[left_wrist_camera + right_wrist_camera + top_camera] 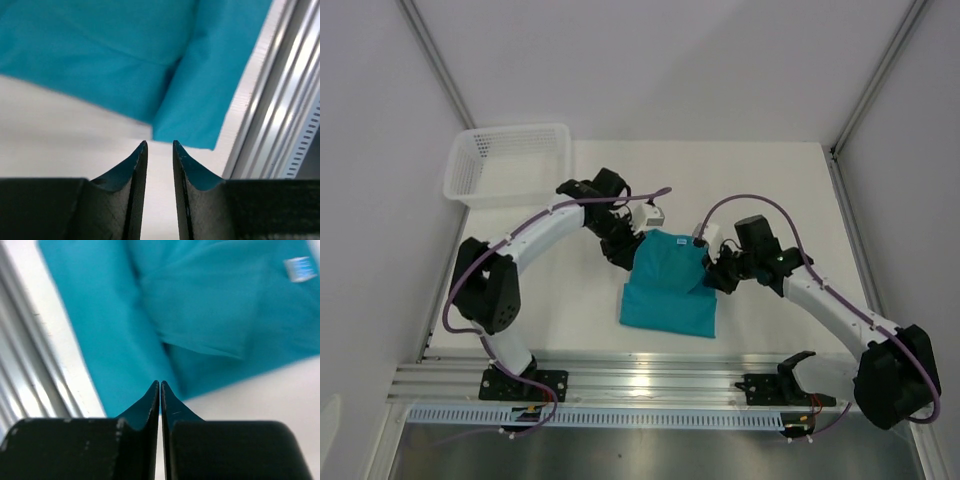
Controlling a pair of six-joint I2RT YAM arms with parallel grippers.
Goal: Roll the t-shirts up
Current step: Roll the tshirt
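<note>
A teal t-shirt (670,288) lies folded into a rough rectangle in the middle of the white table (770,180), its lower edge close to the metal rail (640,380) at the near side. The left gripper (619,254) is at the shirt's far left corner, and the right gripper (717,274) is at its right edge, near the far corner.

In the left wrist view, the left gripper's (160,145) jaws stand a narrow way apart with only bare table showing between them. The shirt's (125,55) folded corner lies just past the tips, apart from them.

In the right wrist view, the right gripper's (160,383) jaws are drawn together to a hairline slit. Their tips sit over the shirt's (200,315) edge, but they pinch no cloth. A small white label (300,268) shows on the shirt.

A white mesh basket (470,178) stands at the far left corner, well apart from the shirt
</note>
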